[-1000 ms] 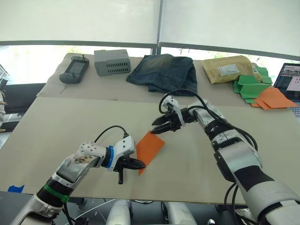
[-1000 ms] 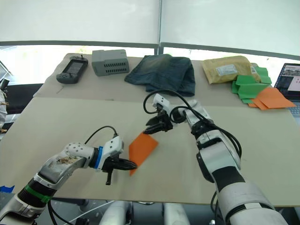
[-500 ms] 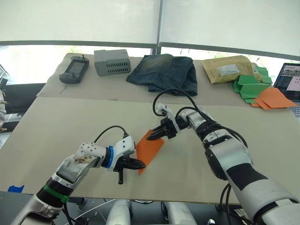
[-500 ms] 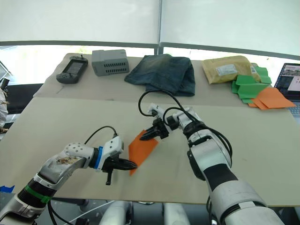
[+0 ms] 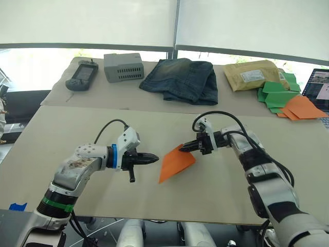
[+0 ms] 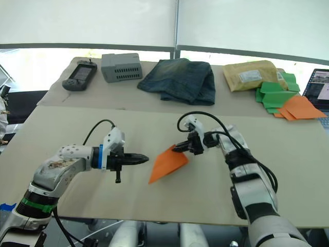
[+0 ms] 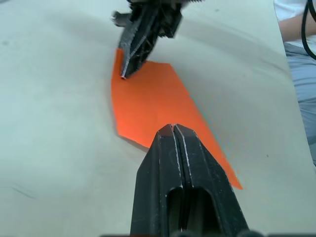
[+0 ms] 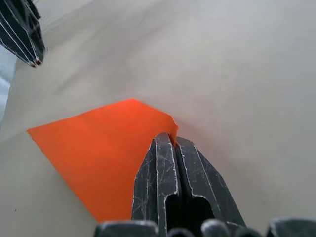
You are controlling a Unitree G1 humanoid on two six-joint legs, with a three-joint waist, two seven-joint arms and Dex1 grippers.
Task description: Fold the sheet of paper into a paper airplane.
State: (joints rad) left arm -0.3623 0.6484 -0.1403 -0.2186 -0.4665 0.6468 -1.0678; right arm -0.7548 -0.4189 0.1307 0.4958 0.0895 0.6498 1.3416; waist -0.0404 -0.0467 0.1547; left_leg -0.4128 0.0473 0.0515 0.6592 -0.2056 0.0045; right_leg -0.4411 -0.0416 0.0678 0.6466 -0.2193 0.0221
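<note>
The sheet of paper (image 5: 175, 162) is bright orange, folded to a flat pointed wedge, and lies mid-table with its point toward the front edge. My right gripper (image 5: 185, 148) is shut on its far corner; in the right wrist view the fingers (image 8: 160, 163) pinch that corner of the paper (image 8: 98, 148), which curls up slightly. My left gripper (image 5: 154, 159) is shut with nothing in it and points at the paper from the left, a short gap away. In the left wrist view its fingertips (image 7: 174, 131) hover over the paper (image 7: 148, 101).
On the back table sit a handheld device (image 5: 81, 76), a grey box (image 5: 123, 67), folded jeans (image 5: 180, 80), a tan padded envelope (image 5: 253, 75), green paper shapes (image 5: 275, 95), more orange sheets (image 5: 300, 107) and a laptop (image 5: 316, 85) at the far right.
My right gripper came down, shut on the paper's far corner and drew it to the right. The left gripper, which was at the paper's left edge, now stands apart from it.
</note>
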